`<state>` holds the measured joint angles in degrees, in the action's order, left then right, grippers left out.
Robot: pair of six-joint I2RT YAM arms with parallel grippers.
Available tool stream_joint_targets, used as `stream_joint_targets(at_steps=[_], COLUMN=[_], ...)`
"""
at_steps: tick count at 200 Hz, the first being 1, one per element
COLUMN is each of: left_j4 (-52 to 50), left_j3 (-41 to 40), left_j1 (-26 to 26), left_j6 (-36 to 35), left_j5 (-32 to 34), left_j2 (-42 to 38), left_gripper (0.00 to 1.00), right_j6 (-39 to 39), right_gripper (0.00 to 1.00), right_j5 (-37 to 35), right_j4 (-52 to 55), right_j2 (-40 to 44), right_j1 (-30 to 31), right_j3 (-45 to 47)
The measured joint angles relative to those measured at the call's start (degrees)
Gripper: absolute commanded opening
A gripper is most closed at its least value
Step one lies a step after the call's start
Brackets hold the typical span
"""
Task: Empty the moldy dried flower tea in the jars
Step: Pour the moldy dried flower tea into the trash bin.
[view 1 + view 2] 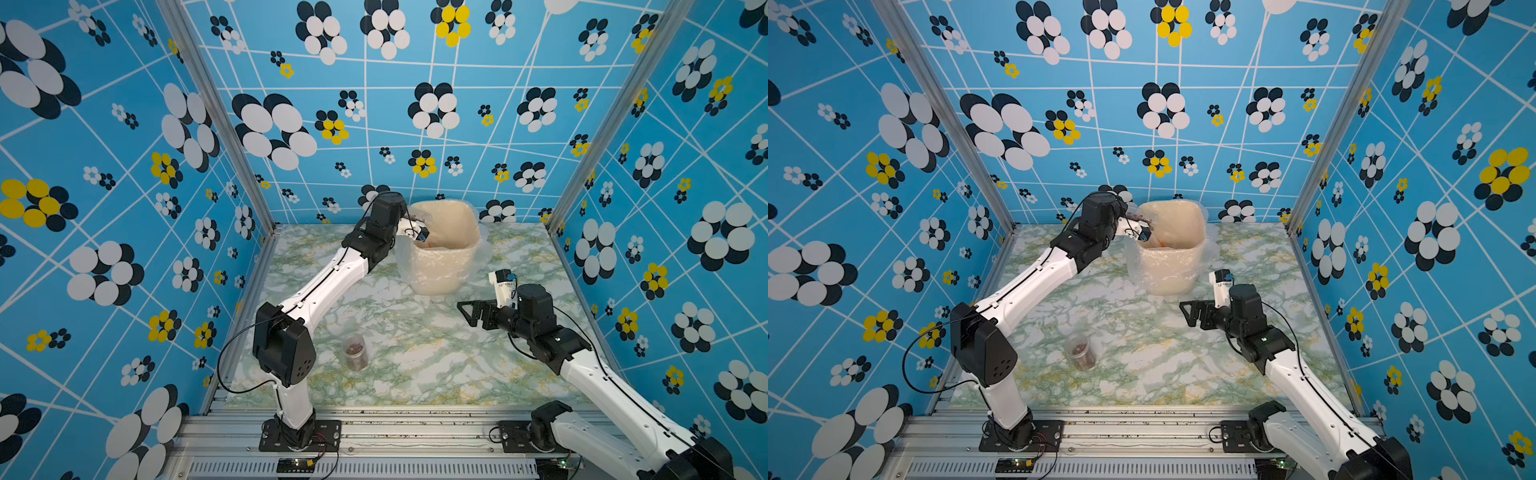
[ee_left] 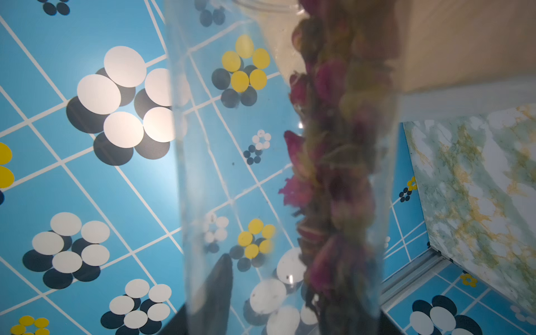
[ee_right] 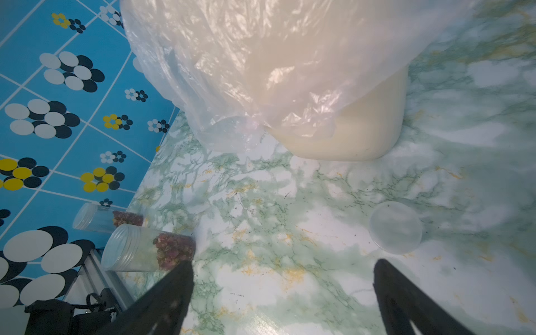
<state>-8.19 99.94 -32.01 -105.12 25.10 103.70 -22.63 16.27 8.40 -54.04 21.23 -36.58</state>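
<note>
My left gripper (image 1: pixel 419 233) (image 1: pixel 1142 232) is shut on a clear jar (image 1: pixel 1139 215) (image 2: pixel 232 145), tipped sideways with its mouth over the rim of the beige plastic-lined bin (image 1: pixel 440 270) (image 1: pixel 1167 272). The moldy dried flower tea (image 2: pixel 333 174) lies along the jar's lower wall, reddish-brown buds reaching toward the mouth. One dark finger (image 2: pixel 217 284) shows through the clear wall. A second jar (image 1: pixel 355 352) (image 1: pixel 1081 352) (image 3: pixel 139 249) stands upright on the marble table in front of the left arm, tea at its bottom. My right gripper (image 1: pixel 466 309) (image 1: pixel 1188 309) (image 3: pixel 282 278) hangs open and empty to the right of the bin.
A round clear lid (image 3: pixel 396 227) lies flat on the table close to the right gripper. The bin's loose plastic liner (image 3: pixel 232 87) drapes part way down its side. Patterned blue walls close in three sides of the table (image 1: pixel 415 374).
</note>
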Motion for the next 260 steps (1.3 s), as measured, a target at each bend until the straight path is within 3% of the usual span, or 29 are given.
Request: stream_joint_targets(at_steps=[129,203,260], left_j4=[9.97,17.2,17.42], left_j3=[-5.27,-8.37,-8.87], left_j1=[1.55,2.45,3.78], left_j6=[-8.0,-12.44,-10.95], left_j5=[-6.29,-10.45,-11.87], left_j2=[-0.72,-1.07,-1.49], left_gripper=[0.0,0.0,0.0], right_j6=[-5.81,-14.64,-21.84], right_gripper=[0.99,0.99,0.99], right_j5=[6.38,14.53,17.75], right_j4=[0.17,-1.66,-5.95], right_j2=[0.0,-0.33,-0.74], right_j1=[0.0,0.0,0.0], right_j3=[-4.11,-8.59,-9.35])
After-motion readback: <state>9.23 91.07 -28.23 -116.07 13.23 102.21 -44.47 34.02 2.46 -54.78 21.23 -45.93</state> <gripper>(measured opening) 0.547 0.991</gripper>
